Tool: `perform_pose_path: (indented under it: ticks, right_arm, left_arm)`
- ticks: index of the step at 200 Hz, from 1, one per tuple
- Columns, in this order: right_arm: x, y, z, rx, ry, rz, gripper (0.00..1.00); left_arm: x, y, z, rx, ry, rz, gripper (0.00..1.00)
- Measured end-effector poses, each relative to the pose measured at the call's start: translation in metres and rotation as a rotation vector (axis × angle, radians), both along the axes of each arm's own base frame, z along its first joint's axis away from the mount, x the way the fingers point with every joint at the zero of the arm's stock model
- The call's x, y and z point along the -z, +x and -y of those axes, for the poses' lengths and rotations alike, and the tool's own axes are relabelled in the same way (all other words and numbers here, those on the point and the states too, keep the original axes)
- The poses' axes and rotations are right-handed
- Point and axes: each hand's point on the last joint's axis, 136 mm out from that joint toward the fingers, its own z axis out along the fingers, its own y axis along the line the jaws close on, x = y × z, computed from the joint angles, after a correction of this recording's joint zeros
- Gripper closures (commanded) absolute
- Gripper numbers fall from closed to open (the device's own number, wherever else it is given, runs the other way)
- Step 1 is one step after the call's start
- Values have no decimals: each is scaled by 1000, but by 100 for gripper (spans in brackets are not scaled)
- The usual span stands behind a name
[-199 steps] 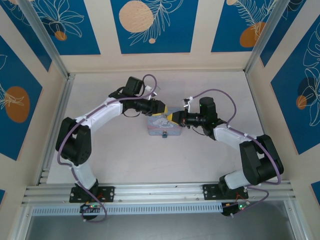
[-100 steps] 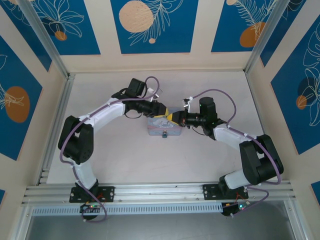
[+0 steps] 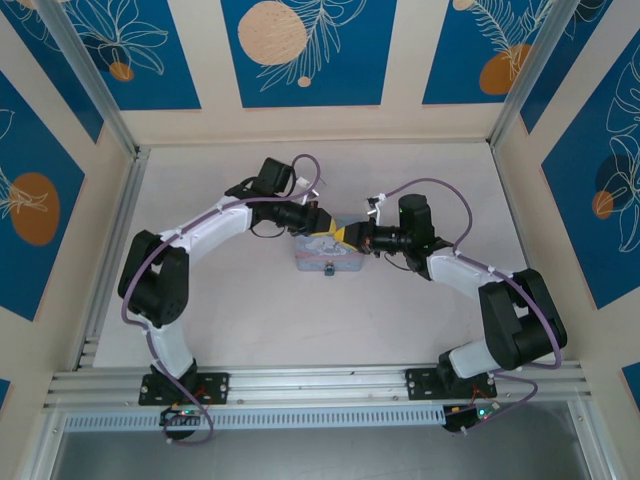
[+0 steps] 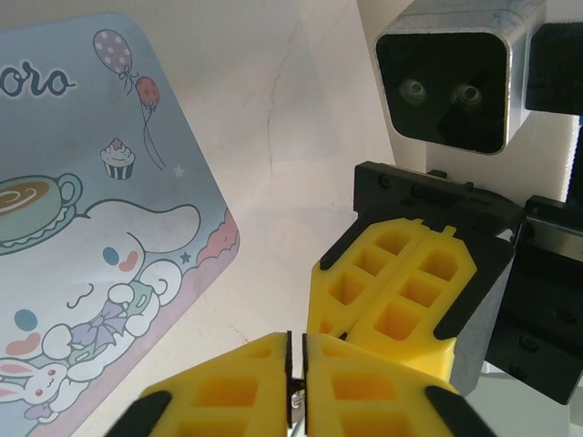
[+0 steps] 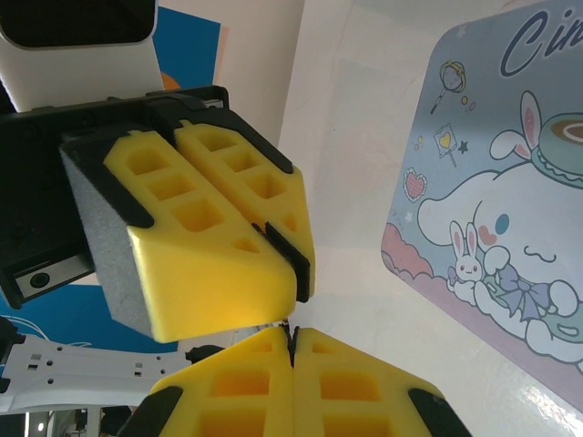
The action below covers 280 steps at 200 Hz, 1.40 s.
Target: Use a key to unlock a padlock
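Bright, even light throughout.
Your overhead view is sharp, with faint soft shadows on the table (image 3: 400, 310); in your wrist views that surface washes out near white, gleaming at the right wrist view's lower right.

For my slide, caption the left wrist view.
Shut left gripper facing shut right gripper beside the pale blue tin.

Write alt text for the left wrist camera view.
The left gripper, shut, sits at the bottom edge with a tiny metal sliver in its seam. The right gripper, also shut, faces it from the right; a pale blue cartoon tin lies at left.
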Motion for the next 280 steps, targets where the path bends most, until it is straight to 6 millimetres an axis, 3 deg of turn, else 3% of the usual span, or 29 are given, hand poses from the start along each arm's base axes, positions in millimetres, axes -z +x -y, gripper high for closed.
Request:
perform_pose_path:
  ticks: [29,36,59,86,117,140,174,212,248,280]
  right_arm:
    - [2,-1,1,2,-1,-6,99]
    - [1,0,1,3,0,-5,89]
    - [3,3,6,25,0,-21,37]
    - [4,10,25,91,-19,-35,0]
    - [-2,11,44,161,-89,-42,0]
    - [-10,19,57,239,-192,-24,0]
    - [-17,30,92,431,-373,-12,1]
    - [-12,28,121,503,-517,54,0]
    - [-13,14,147,597,-590,155,0]
    - [-10,18,176,692,-639,137,0]
  left_arm:
    - [0,0,0,1,0,1,100]
    - [0,0,0,1,0,1,100]
    - [0,1,1,-2,0,14,100]
    - [5,7,-1,-31,23,38,100]
    - [5,13,-6,-80,49,76,100]
    - [-8,20,-9,-122,44,121,100]
    - [-28,28,-12,-171,27,185,100]
    - [-39,34,-13,-203,14,224,100]
    - [-42,38,-13,-223,7,231,100]
    - [-50,40,-15,-243,3,259,100]
